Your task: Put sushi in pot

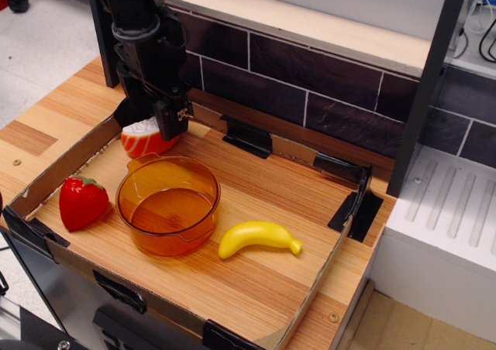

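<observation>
The sushi (142, 142), orange with white stripes and white rice, lies at the back left of the wooden tray, just behind the pot. The translucent orange pot (168, 203) stands upright and empty in the tray's left half, with its tab pointing toward the sushi. My black gripper (155, 120) has come down from above onto the sushi and hides its top and right part. One finger (173, 118) with a white label shows at the sushi's right side. The gap between the jaws is hidden, so I cannot tell whether they are closed on it.
A red strawberry (81, 201) lies left of the pot and a yellow banana (258, 238) right of it. Low cardboard walls (62, 166) with black clips edge the tray. A dark tiled wall (310, 87) stands behind, and a white rack (442, 203) is to the right.
</observation>
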Robot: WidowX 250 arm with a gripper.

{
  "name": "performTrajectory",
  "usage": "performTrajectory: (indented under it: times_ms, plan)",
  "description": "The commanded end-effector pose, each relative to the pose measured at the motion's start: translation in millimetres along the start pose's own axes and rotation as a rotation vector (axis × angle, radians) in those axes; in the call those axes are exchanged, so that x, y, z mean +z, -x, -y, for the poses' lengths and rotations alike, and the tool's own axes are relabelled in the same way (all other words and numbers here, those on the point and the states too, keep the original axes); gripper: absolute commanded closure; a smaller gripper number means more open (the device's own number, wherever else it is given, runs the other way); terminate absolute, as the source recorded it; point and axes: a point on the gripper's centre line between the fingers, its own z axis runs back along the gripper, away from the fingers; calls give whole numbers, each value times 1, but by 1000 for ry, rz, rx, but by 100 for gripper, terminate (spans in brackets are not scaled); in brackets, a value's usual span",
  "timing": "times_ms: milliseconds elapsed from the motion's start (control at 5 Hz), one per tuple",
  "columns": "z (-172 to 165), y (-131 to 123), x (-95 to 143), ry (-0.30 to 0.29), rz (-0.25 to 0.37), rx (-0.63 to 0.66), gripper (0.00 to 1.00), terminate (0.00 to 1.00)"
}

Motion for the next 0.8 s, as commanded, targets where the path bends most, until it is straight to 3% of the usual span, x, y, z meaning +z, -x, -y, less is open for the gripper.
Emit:
performTrajectory:
  times_ms: [0, 200, 400, 600]
  plan:
    - [-5, 4, -8, -37, 0, 5, 0, 0]
    - [-5, 5, -11, -52, -2, 9, 0, 0]
    - [-4, 3, -3, -66, 24, 17, 100, 0]
    - [-1, -1, 24, -132, 104, 38, 100, 0]
